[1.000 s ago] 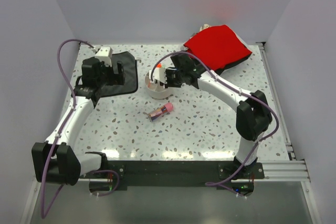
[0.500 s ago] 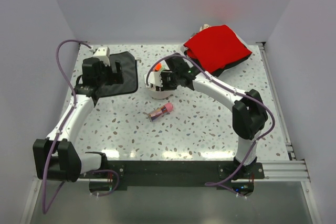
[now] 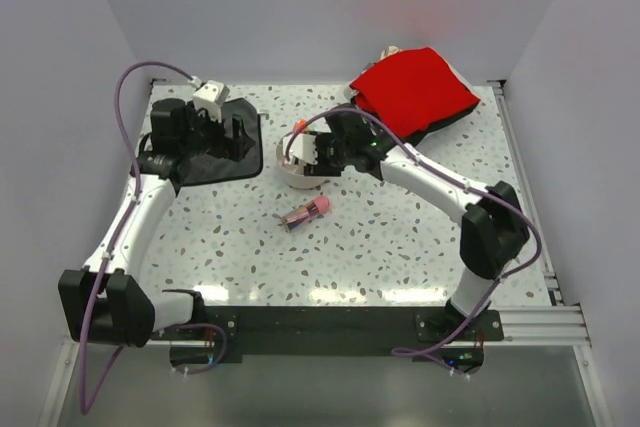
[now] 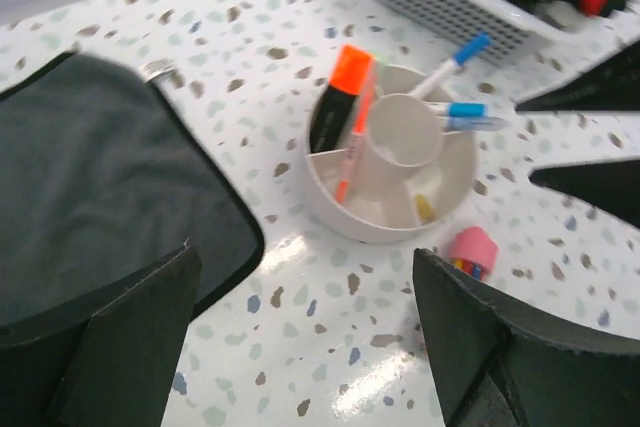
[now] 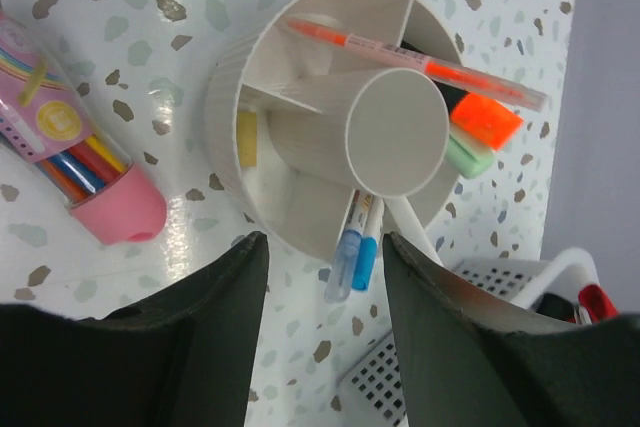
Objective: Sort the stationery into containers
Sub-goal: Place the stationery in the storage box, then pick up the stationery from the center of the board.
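Three blue-tipped pens (image 5: 356, 247), round glossy divided bowl (image 5: 222, 107), speckled terrazzo table (image 5: 120, 47)

One bowl (image 5: 222, 97), three blue-tipped pens (image 5: 353, 253), two highlighters (image 5: 486, 119), one orange pen (image 5: 400, 55), one pink-capped stick (image 5: 78, 165).

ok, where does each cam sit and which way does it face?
Top external: above and behind the robot, looking down on the table; left arm and right arm whole.
Left wrist: over the black cloth, angled across at the bowl; left gripper fingers frame the bottom.
Right wrist: angled down at the bowl; right gripper fingers at the bottom.
Shared: bowl and pink-capped tube, in all three.
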Robot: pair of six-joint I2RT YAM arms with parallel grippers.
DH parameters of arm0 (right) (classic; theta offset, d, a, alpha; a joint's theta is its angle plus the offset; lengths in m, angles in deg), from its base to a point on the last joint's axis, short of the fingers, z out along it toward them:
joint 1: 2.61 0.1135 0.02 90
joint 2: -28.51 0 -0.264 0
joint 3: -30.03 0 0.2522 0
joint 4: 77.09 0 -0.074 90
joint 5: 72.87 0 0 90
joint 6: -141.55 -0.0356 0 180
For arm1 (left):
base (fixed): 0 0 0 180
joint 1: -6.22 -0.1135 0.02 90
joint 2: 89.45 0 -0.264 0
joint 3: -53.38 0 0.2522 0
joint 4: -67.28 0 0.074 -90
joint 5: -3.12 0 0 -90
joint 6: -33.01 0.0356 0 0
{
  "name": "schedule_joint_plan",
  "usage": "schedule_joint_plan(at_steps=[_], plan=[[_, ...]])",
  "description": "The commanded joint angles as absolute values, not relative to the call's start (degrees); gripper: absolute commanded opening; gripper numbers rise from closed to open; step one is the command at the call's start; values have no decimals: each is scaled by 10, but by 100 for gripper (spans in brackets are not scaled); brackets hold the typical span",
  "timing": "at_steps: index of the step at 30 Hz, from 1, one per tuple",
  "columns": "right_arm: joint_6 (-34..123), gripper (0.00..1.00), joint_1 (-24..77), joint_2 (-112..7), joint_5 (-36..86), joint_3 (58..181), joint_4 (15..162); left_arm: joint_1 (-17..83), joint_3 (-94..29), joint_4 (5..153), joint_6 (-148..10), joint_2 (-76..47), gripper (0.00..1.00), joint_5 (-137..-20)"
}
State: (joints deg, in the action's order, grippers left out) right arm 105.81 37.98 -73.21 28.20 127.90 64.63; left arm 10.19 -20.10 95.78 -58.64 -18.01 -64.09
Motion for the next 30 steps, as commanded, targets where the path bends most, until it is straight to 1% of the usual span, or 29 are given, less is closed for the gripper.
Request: schedule_joint_plan(at_steps=[1,2,4,5,7,8,9,10,11,15,16,23,30], plan=[[923,58,361,-599,218,1238,719,121,-315,1072,-462,-157,90,-457],[893,61,354,-587,203,1230,723,125,-332,1137,-437,-146,89,-445],[824,68,320,-553,171,1207,730,132,-367,1192,-421,-125,87,-437],[747,79,305,-542,157,1199,728,137,-374,1223,-421,-111,87,-437],[672,90,249,-525,150,1175,718,168,-368,1230,-434,-114,87,-457],[615,96,231,-510,157,1167,714,192,-363,1226,-423,-124,88,-513],[596,96,213,-504,169,1160,703,241,-359,1226,-415,-128,88,-540],[567,97,183,-499,170,1150,697,258,-356,1226,-411,-126,88,-559],[557,97,172,-489,187,1146,690,269,-357,1230,-412,-122,88,-585],[548,96,151,-457,190,1134,673,319,-375,1227,-419,-84,87,-653],[551,96,151,-449,189,1128,672,327,-377,1222,-420,-70,86,-670],[552,96,146,-379,173,1097,679,409,-392,1221,-411,-7,83,-736],[558,96,137,-325,173,1051,688,466,-414,1224,-400,53,81,-765]])
